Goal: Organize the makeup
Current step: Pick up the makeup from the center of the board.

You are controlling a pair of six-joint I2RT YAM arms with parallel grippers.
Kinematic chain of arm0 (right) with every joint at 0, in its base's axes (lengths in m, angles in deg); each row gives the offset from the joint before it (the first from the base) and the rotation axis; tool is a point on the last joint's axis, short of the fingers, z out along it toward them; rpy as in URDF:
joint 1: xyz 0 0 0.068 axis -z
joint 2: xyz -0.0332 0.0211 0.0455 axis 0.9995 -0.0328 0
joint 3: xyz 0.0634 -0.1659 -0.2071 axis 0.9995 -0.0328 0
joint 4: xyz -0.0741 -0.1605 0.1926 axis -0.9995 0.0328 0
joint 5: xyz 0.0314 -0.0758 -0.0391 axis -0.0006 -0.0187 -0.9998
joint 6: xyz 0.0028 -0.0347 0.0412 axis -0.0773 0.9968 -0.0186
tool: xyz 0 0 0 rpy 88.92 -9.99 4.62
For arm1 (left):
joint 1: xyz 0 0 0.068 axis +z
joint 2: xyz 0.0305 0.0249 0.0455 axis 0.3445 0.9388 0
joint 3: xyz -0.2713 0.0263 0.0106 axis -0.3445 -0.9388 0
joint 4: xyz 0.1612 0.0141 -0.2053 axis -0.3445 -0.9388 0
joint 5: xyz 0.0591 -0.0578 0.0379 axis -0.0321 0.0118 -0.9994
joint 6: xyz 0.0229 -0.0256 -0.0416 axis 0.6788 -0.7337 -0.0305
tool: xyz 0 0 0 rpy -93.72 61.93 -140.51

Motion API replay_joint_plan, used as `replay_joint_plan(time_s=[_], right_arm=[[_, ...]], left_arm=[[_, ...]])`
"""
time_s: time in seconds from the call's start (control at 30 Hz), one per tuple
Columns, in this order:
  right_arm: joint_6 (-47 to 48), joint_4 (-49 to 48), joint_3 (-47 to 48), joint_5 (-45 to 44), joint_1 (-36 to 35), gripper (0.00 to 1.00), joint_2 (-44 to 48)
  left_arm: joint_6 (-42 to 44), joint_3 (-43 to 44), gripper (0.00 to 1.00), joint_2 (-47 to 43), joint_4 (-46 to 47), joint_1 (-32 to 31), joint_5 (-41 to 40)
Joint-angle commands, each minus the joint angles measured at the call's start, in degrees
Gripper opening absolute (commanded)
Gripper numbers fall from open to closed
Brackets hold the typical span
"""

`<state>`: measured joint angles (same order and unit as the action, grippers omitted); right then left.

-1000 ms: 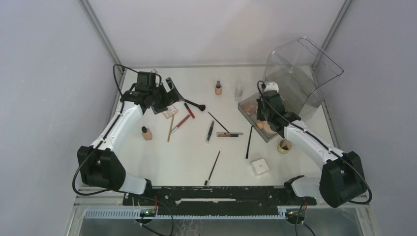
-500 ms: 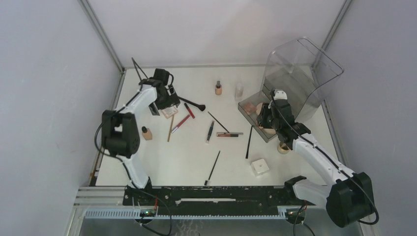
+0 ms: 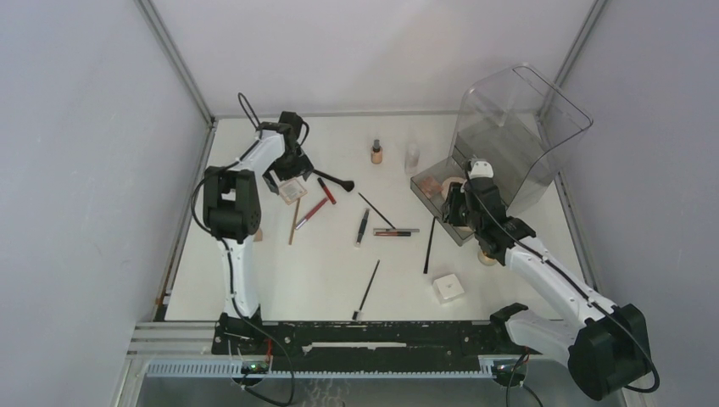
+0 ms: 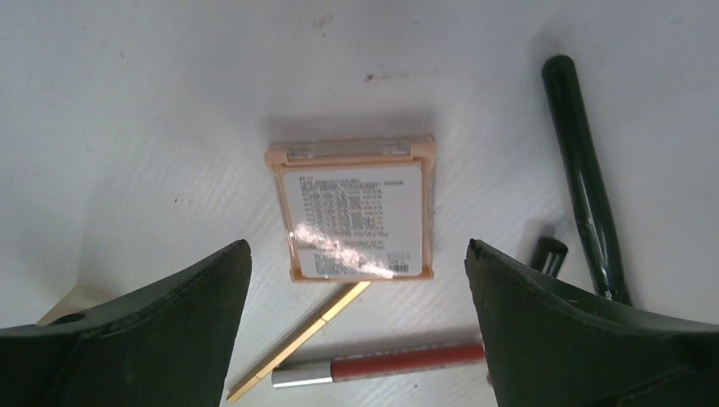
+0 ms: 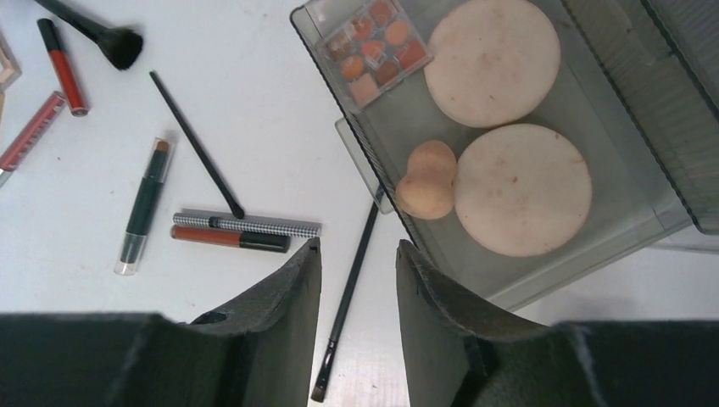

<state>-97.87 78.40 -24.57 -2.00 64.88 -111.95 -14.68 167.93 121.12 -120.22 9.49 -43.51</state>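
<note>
Makeup (image 3: 363,226) lies scattered on the white table (image 3: 322,271). Left gripper (image 4: 356,248) hangs spread wide over the square tan compact (image 4: 352,208); right gripper (image 5: 358,254), half apart, holds nothing. Closing could bump the thin gold pencil (image 4: 297,343), maybe touching it.

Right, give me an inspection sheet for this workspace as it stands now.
Surface: white table, makeup scattered across it.
Job's things: square compact lies label-up; two round puffs, a sponge and a palette sit in the grey tray; brushes, lip sticks, a tan bottle and a white box lie loose.
Clutter: clear bin at the far right, the tray at its foot.
Grippers: left gripper open above the compact; right gripper open, empty, over the tray.
Cables: black cable loops off the left arm.
Surroundings: plain grey walls; metal rails along the edges, a black rail at the front.
</note>
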Motion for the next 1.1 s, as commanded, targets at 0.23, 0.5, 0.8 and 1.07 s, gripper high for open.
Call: replay_joint_plan(time_s=[0.23,0.5,0.8,1.07], right_arm=[[0.5,1.6,-0.6,-2.6,0.0,0.46,3.5],[0.6,1.9,-0.6,-2.5,0.0,0.46,5.3],[1.0,2.8,-0.5,-3.1,0.5,0.46,6.7],[0.2,1.6,-0.6,-1.7,0.6,0.46,6.5]], left_arm=[[-5.5,7.3,1.0,5.7,-5.4,2.2,1.4],[-6.1,7.7,0.91,9.3,-5.0,3.4,7.5],[-4.5,5.4,0.78,5.3,-3.6,3.6,6.5],[-2.3,-2.3,0.74,-6.6,1.5,3.4,6.3]])
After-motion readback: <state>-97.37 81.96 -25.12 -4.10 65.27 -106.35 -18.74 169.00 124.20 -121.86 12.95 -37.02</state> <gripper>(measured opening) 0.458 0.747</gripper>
